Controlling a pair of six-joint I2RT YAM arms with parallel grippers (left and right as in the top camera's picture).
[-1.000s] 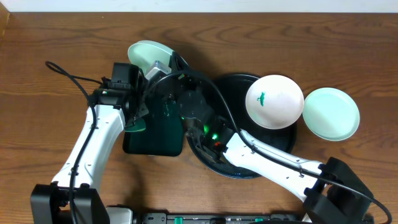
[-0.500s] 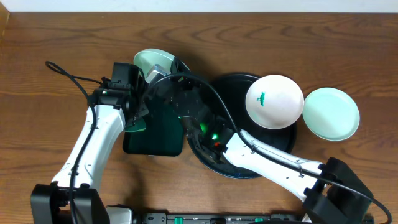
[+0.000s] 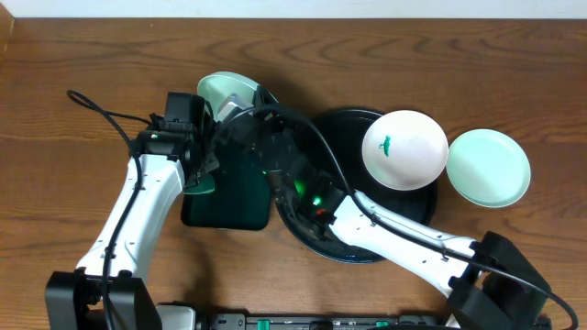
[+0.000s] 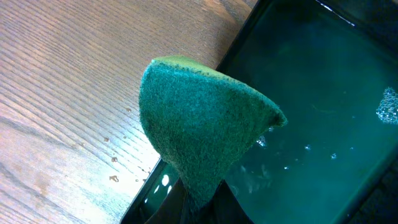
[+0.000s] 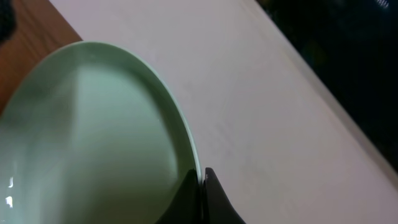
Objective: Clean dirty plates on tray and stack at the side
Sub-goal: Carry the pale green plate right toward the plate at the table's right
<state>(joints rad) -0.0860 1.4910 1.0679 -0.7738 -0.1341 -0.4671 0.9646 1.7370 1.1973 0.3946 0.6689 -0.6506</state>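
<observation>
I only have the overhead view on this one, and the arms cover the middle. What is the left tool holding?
Observer: The left tool is shut on a green scouring sponge, pinched at its lower end.
Operator: Where does the sponge hang?
Observer: Over the edge of the dark green tray, which looks wet, with bubbles. Droplets lie on the table beside it.
Operator: Does the right tool have the plate at the top?
Observer: Yes. The right tool is shut on the rim of the mint-green plate.
</observation>
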